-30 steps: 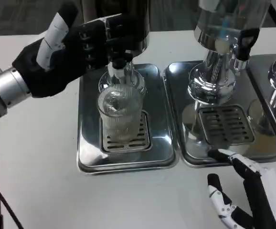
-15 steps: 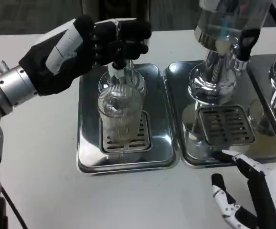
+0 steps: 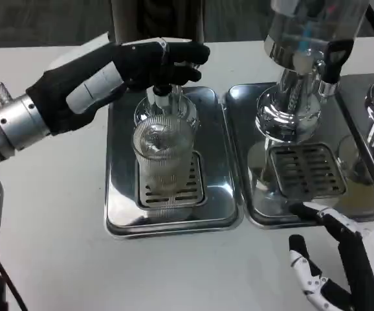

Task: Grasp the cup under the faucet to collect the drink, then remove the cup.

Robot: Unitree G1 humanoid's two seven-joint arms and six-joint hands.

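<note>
Cup [image 3: 164, 165] stands on the left tray's [image 3: 119, 201] grate, under the faucet [image 3: 160, 97]. At its 12 o'clock the left hand [image 3: 125, 68] curls over the faucet lever, gripping or pressing I cannot tell. Right hand [image 3: 336, 272] hovers open at 4 o'clock above the surface [image 3: 51, 227]. Risk: with no hand steadying the cup, a long pour may overflow it.

The cup [image 3: 163, 162] stands on the left tray [image 3: 119, 194], under the faucet [image 3: 160, 97]. The left hand [image 3: 119, 68] lies over the faucet (far side). The right hand [image 3: 339, 272] is near, right, before the middle tray [image 3: 239, 155].
</note>
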